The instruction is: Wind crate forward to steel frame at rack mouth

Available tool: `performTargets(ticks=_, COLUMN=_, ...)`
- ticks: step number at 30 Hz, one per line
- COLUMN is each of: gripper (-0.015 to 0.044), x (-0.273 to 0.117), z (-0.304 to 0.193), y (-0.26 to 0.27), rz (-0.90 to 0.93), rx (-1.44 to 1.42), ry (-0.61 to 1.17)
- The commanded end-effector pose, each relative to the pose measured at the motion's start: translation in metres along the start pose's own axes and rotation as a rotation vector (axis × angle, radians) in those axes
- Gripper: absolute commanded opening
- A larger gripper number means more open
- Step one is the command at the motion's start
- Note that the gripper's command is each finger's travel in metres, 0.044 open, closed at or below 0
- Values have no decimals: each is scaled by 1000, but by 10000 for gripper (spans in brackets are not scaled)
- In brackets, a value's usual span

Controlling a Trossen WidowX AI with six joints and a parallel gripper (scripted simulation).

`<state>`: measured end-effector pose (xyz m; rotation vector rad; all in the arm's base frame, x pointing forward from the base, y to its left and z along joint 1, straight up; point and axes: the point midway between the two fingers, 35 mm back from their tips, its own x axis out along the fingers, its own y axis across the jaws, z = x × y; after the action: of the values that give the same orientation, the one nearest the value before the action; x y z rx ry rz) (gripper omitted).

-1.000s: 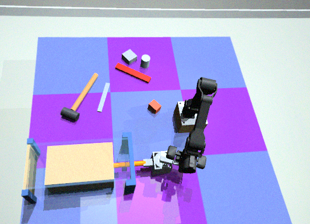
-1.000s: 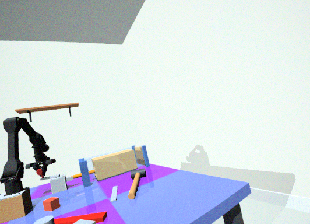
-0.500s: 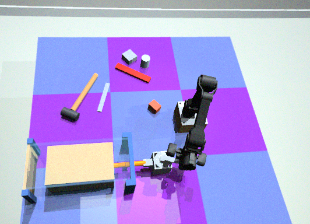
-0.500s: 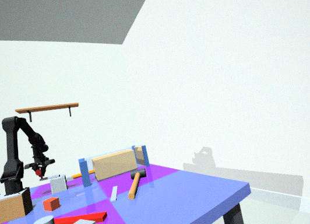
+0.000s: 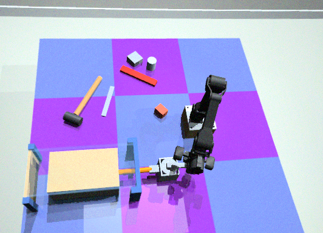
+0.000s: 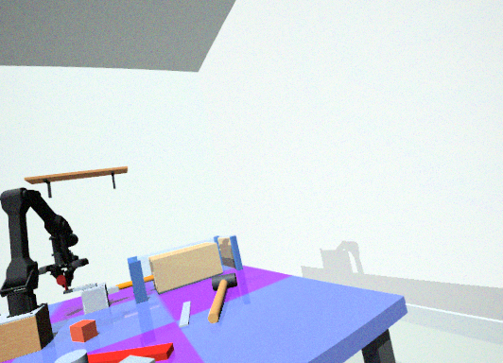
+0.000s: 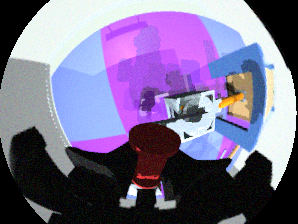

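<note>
"What does your end effector (image 5: 195, 165) (image 6: 63, 272) (image 7: 149, 135) hold, operator?"

"Your end effector is closed on the handle's dark red knob (image 6: 61, 280) (image 7: 154, 141), beside the winch (image 5: 169, 173) (image 6: 95, 300) (image 7: 202, 129). The key appears to be at the top hole, though your view there is poor."

"And your crate (image 5: 83, 170) (image 6: 186, 267) (image 7: 237, 89)?"

"Flat on your worktop (image 5: 243, 190) (image 6: 303, 311), inside the cubby, its front apart from the blue frame (image 5: 137, 173) (image 6: 135, 280) (image 7: 258, 95). The orange strap (image 5: 144, 170) (image 6: 133, 285) (image 7: 231, 101) runs between crate and winch."
</note>
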<state>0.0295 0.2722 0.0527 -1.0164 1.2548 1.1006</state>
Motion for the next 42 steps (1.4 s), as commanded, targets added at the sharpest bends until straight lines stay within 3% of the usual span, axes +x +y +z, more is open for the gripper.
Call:
performTargets(ticks=1, gripper=0, x=0, z=-16, y=-5, rz=-6, rx=3, ry=33)
performTargets(ticks=42, gripper=0, x=-1, z=-57, y=-47, rz=-11, rx=3, ry=37)
